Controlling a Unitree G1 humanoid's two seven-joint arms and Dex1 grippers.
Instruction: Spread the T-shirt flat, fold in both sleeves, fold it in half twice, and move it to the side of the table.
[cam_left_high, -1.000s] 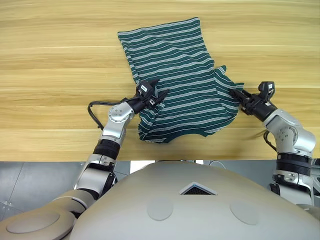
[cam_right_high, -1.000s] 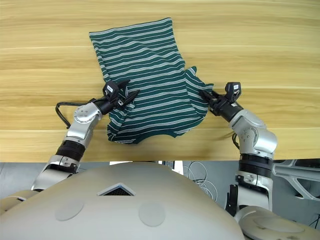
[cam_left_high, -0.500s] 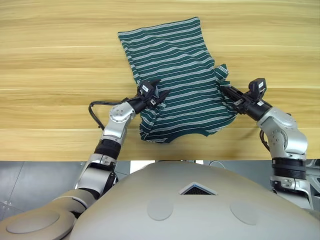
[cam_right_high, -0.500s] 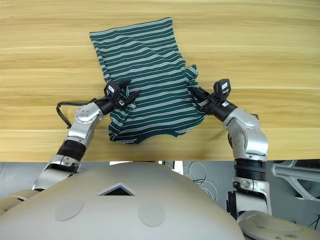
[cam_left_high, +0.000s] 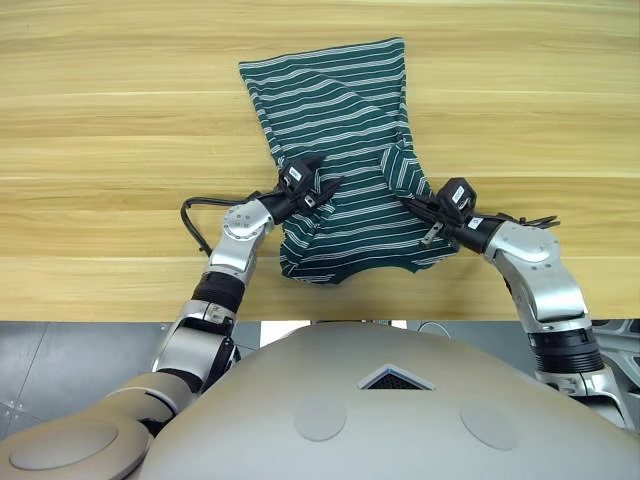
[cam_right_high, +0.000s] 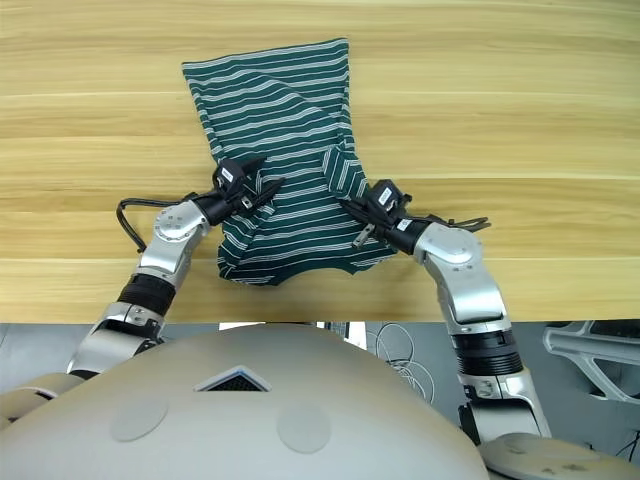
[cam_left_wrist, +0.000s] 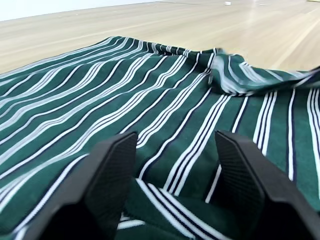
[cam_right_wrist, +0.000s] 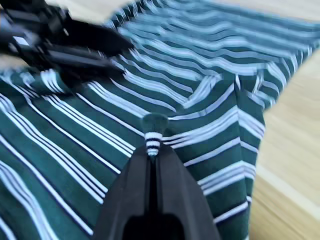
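Currently right gripper (cam_right_wrist: 151, 147) pinches T-shirt (cam_left_high: 335, 100) fold; left gripper (cam_left_wrist: 175, 145) agape.

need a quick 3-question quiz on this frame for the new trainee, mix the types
1. True or false: the right gripper is shut on a pinch of the T-shirt.
2. Pick one. The left gripper is: A) open, low over the T-shirt; B) shut on the T-shirt; C) raised well above it.
3. Fill in: the T-shirt lies on a wooden ____.
Key: 1 true; 2 A; 3 table.
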